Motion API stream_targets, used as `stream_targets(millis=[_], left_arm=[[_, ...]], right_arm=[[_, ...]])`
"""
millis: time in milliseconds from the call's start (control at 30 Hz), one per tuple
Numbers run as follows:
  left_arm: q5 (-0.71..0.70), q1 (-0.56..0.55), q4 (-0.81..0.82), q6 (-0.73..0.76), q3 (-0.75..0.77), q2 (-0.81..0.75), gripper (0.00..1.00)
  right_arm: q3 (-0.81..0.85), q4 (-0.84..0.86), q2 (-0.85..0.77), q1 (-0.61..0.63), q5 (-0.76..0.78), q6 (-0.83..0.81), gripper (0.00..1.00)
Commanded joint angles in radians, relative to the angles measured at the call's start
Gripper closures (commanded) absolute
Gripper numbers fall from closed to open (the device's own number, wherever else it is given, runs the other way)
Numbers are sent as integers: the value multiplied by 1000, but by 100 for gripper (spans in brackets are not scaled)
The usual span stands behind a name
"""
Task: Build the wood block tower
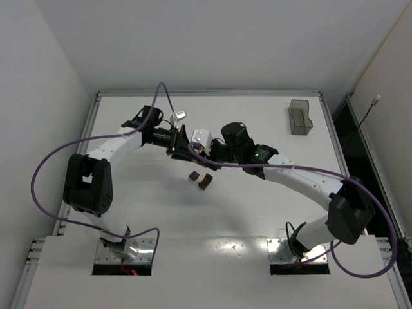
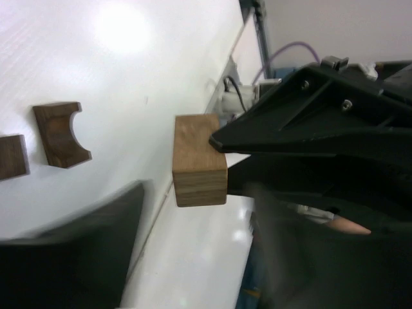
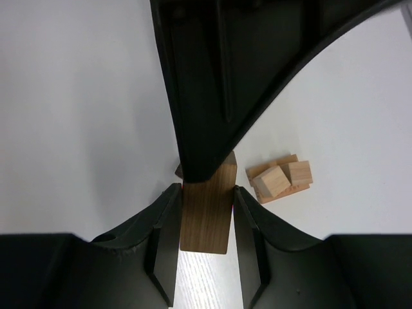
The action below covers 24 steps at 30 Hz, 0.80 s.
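My right gripper [image 3: 206, 193] is shut on a tan-brown wooden block [image 3: 206, 222] and holds it above the table. In the left wrist view the same block [image 2: 199, 161] sticks out from the right gripper's black fingers [image 2: 290, 129]. My left gripper [image 2: 198, 196] is open, its blurred fingers on either side of the block's near end. Both grippers meet at mid-table [image 1: 190, 149]. A small pile of light tan blocks [image 3: 280, 179], two cubes on a flat piece, lies on the table beside them. Two dark brown pieces [image 1: 199, 179] lie just in front; one is an arch [image 2: 59, 133].
A translucent grey plastic container [image 1: 300, 117] stands at the back right of the white table [image 1: 129, 212]. Purple cables loop from both arms over the table. The table's raised edge [image 1: 206, 93] runs along the back.
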Motion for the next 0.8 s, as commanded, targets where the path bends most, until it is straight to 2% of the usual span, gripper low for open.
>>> stream_targets(millis=[0, 100, 167, 267, 300, 333, 400, 433, 533, 567, 667, 767], left_arm=[[-17, 40, 28, -13, 15, -19, 26], [-54, 58, 28, -13, 15, -30, 4], [-63, 67, 19, -13, 15, -39, 1], [-182, 92, 6, -33, 15, -74, 1], [-241, 105, -10, -49, 15, -93, 1], [-382, 106, -21, -63, 15, -105, 1], [-556, 121, -60, -111, 15, -128, 1], [-747, 130, -83, -131, 15, -151, 1], [-945, 130, -96, -169, 5, -165, 1], [-1073, 130, -108, -169, 5, -177, 1], [-1286, 130, -117, -183, -5, -196, 1], [-1388, 130, -126, -192, 5, -196, 1]], right_arm=[[-19, 1, -30, 6, -39, -19, 100], [-28, 10, -40, 6, -39, -19, 100], [-37, 10, -49, 6, -39, -10, 100], [-37, 10, -49, -3, -24, 16, 100], [-37, 10, -49, -15, -3, 77, 100], [-20, 22, -49, -24, 43, 126, 100], [47, -4, -14, -56, 88, 286, 100], [119, -30, 6, -57, 147, 338, 100], [237, -151, 103, -84, 250, 521, 100], [325, -192, 132, -95, 278, 564, 100], [491, -379, 251, -129, 335, 722, 100], [637, -473, 339, -161, 344, 858, 100]])
